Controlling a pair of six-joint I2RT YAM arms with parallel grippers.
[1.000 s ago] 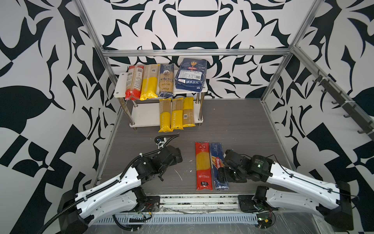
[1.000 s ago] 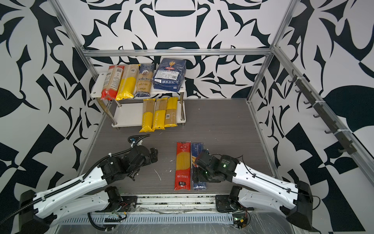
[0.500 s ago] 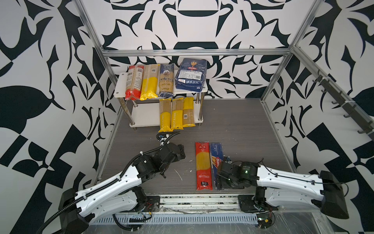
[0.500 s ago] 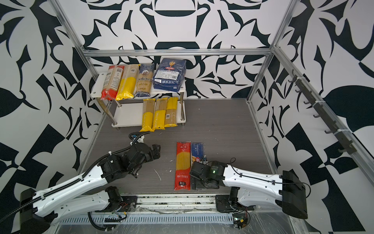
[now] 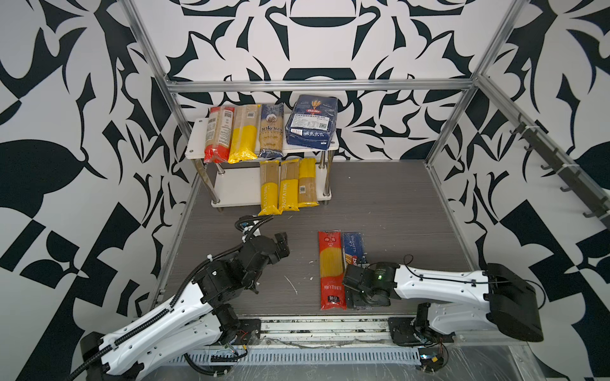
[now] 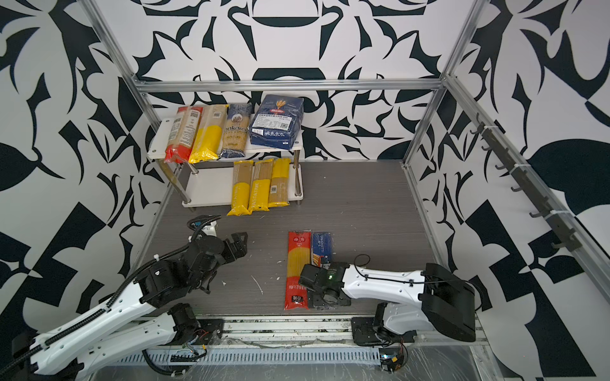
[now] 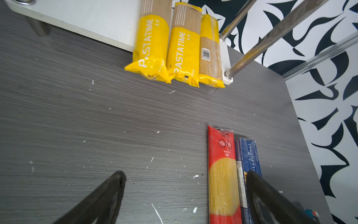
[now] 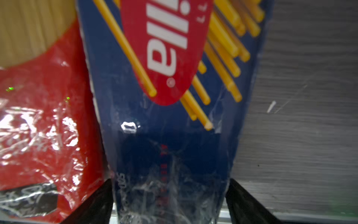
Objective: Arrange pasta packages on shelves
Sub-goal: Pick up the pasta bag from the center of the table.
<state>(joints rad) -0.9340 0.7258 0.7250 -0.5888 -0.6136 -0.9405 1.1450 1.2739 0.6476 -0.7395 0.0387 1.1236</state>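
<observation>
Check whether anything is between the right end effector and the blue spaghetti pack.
Nothing visible. The right end effector is open, its fingers either side of the near end of the blue spaghetti pack. The red pack lies tight against one side, beside one finger.

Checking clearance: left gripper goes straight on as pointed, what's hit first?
Likely the bare table, short of the yellow packs on the lower shelf; the open left gripper tilts downward, depth uncertain.
</observation>
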